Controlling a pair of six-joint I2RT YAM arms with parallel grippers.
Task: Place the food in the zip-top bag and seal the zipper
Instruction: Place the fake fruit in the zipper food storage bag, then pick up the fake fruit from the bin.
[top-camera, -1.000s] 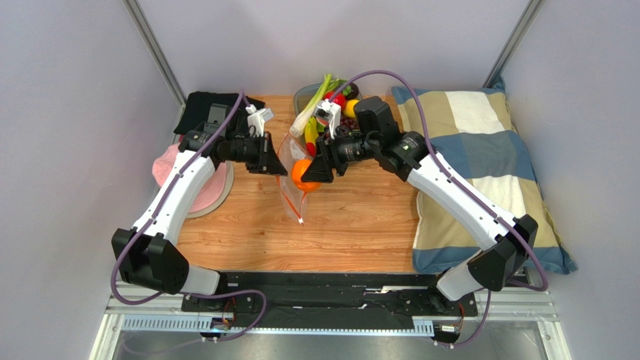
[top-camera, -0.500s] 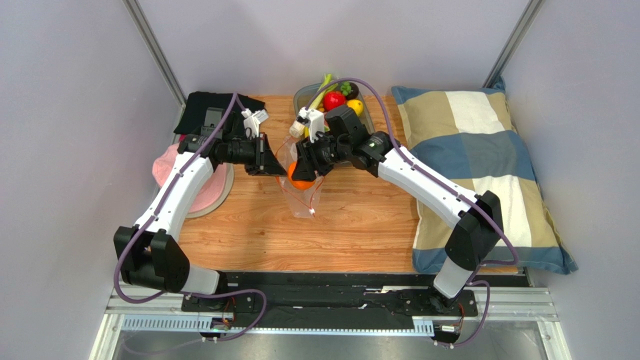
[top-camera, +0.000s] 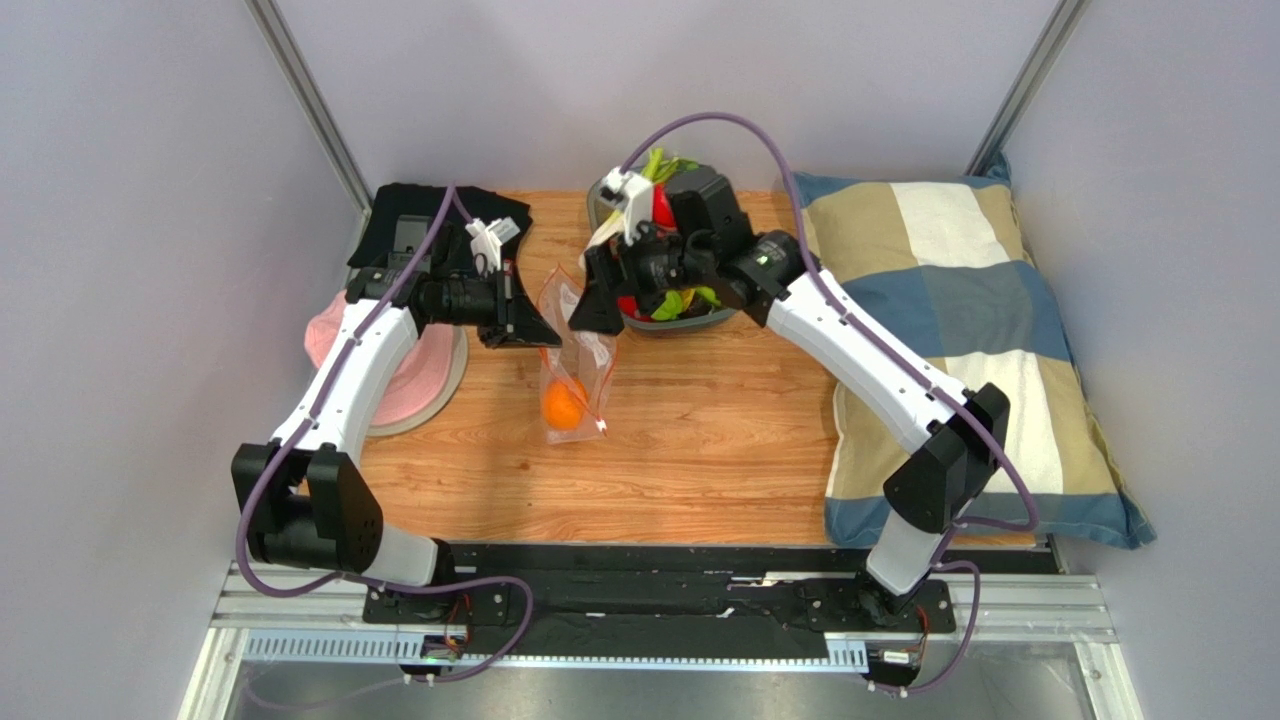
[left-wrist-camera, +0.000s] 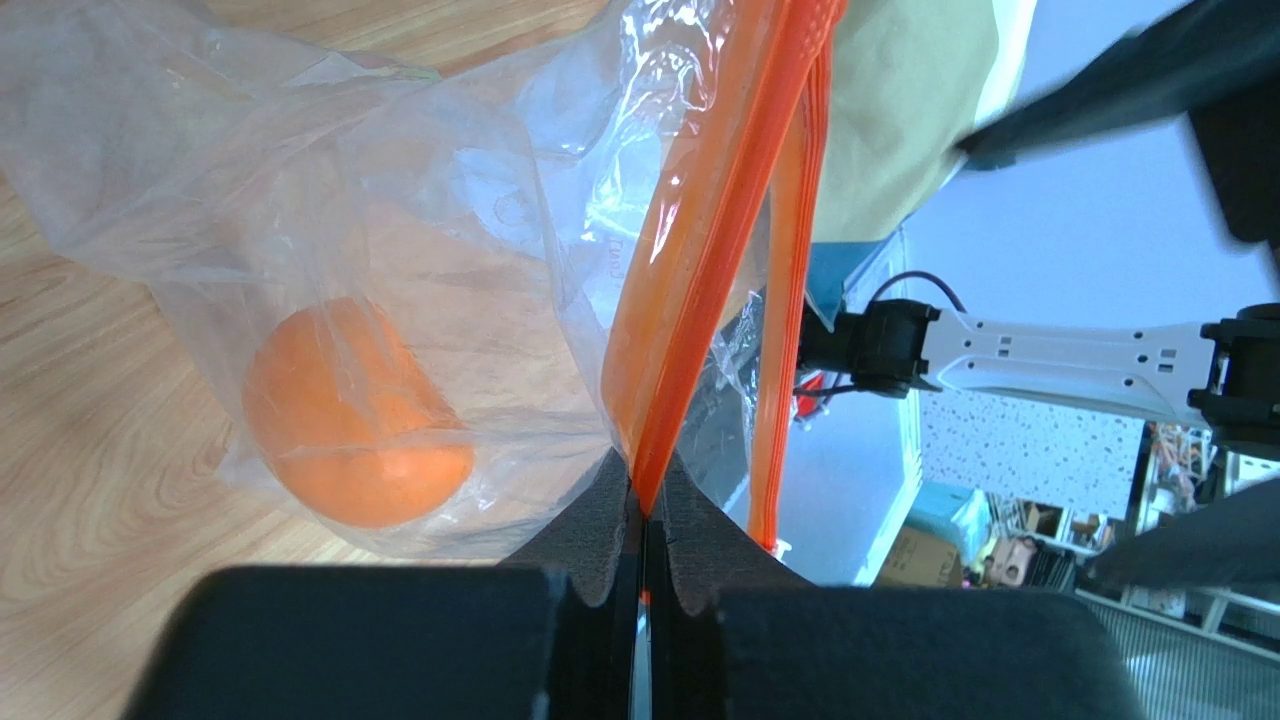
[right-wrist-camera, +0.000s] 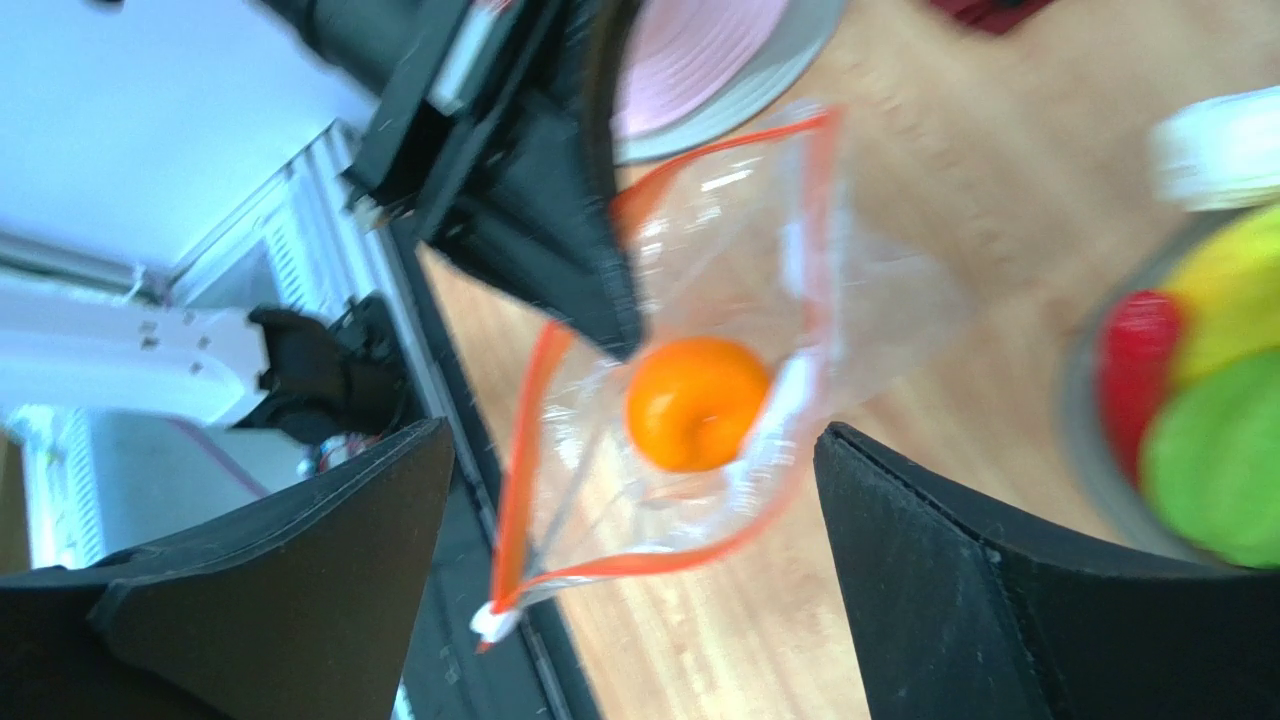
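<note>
Zip-top bag (top-camera: 579, 353) hangs from the left gripper (left-wrist-camera: 646, 510), its lower end slumped on the wooden surface (top-camera: 721, 435). The jaws are pressed tight together on the orange-red zipper (left-wrist-camera: 706, 240), about midway along the strip. And look, the orange (top-camera: 564, 402) is already inside, resting low in the clear plastic toward the near end.

From the pinch, the zipper strips run out toward the near edge, ending at the white slider tab (right-wrist-camera: 489, 618), so the bag's long axis lies far-to-near and the mouth gapes upward between the two strips.

Over to the right gripper (top-camera: 594, 300): it hovers above the far end of the bag, fingers spread wide, nothing in them. The wrist view shows the orange framed neatly between them, well below.

What counts is this: the rest of the food (top-camera: 661, 300) sits in the grey tray (top-camera: 718, 318), just off to that gripper's right, with the bag mouth on its left. The right arm is plainly the nearer one to the tray, so it looks set to fetch the next piece while the left holds the mouth up.
</note>
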